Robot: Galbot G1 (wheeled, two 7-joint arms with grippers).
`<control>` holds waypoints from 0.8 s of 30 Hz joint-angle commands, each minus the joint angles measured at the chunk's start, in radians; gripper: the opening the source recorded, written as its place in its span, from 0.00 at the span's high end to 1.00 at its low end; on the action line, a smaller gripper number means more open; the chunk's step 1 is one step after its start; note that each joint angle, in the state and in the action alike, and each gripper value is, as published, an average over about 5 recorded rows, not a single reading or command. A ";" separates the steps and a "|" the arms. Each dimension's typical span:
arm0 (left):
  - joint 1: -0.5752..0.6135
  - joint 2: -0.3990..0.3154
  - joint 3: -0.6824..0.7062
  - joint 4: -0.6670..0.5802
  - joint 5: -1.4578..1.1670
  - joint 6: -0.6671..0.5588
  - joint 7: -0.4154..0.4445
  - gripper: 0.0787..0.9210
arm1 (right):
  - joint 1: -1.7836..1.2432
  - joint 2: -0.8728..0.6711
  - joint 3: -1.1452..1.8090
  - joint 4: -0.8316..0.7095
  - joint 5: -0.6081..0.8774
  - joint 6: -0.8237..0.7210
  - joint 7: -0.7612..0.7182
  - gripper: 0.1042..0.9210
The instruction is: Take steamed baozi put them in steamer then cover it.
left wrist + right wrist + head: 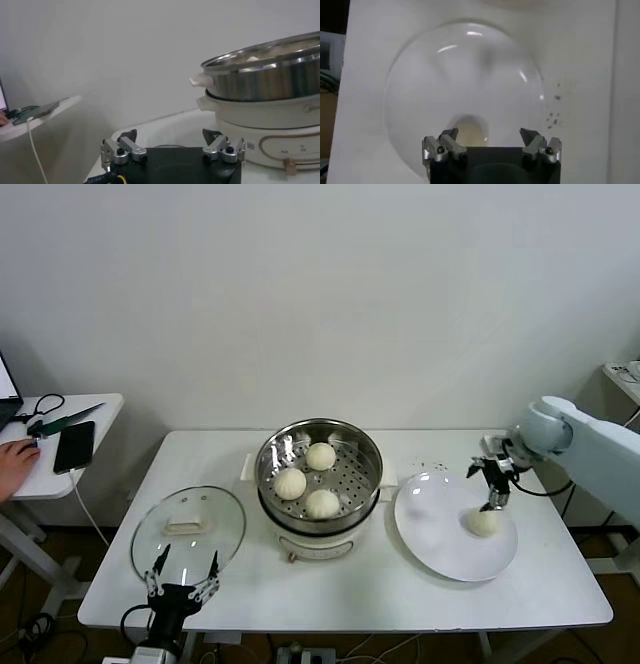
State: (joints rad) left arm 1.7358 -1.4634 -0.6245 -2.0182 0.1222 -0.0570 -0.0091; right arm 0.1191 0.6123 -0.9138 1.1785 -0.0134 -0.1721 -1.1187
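Note:
The steel steamer stands mid-table on its white base and holds three cream-white baozi. A fourth baozi lies on the white plate to the right. My right gripper is open, above this baozi; in the right wrist view the gripper has the baozi below it, towards one finger. The glass cover with its white handle lies flat at the table's front left. My left gripper is open and empty at the front edge, next to the cover. The left wrist view shows the steamer.
A small side table at far left holds a phone and cables, with a person's hand on it. The plate lies close to the table's right end.

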 commanded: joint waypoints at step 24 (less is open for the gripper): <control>-0.004 -0.007 0.000 0.022 0.015 0.003 -0.001 0.12 | -0.181 0.132 0.150 -0.229 -0.105 0.010 0.005 0.12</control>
State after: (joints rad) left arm 1.7320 -1.4700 -0.6250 -1.9969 0.1363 -0.0548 -0.0098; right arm -0.0404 0.7182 -0.7780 0.9860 -0.1072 -0.1631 -1.1124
